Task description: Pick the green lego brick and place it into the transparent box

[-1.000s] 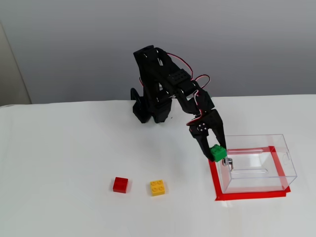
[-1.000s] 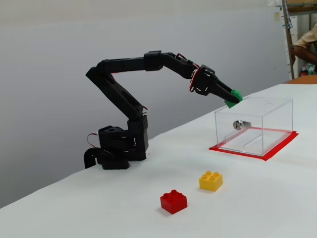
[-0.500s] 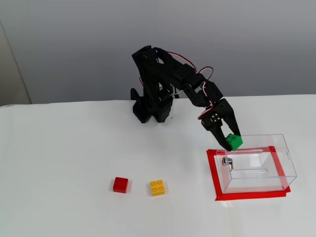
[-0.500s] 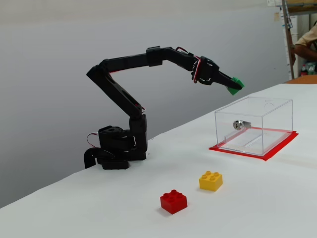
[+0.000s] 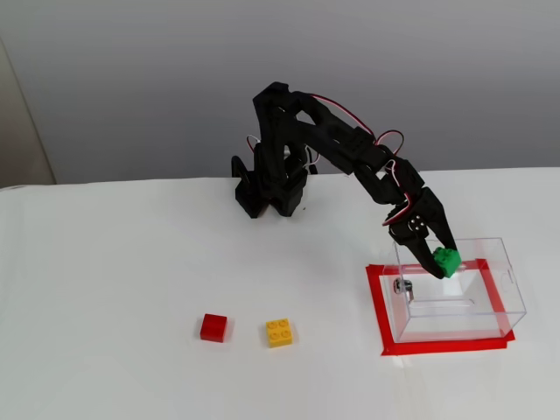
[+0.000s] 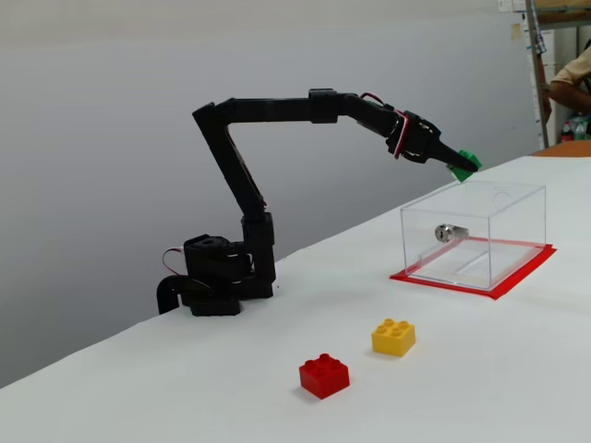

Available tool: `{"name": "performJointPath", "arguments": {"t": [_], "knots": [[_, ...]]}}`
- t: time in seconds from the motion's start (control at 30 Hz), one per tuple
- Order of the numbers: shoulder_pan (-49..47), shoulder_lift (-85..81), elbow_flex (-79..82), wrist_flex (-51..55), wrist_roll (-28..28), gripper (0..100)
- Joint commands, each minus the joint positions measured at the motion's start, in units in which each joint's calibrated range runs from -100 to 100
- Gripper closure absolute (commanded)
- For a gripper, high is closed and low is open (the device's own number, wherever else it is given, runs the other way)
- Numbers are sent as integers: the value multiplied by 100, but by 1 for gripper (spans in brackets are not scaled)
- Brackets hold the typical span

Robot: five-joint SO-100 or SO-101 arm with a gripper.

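One green lego brick above transparent box

Arm is all matte black, looks 3D-printed: boxy links with blocky servo housings at each joint, on a chunky black base. Thin red and white wires loop between the upper joints; another red/white bundle exits low on the base. Small pale screw heads dot the wrist block. Gripper is black too, with two tapered, pointed fingers.
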Motion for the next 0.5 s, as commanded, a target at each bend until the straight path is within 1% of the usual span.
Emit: {"name": "performJointPath", "arguments": {"t": [0.0, 0.2, 0.47], "knots": [[-202, 334, -644, -80, 15, 93], [-409, 894, -1051, -80, 15, 93], [-579, 1030, -1060, -19, 15, 92]]}}
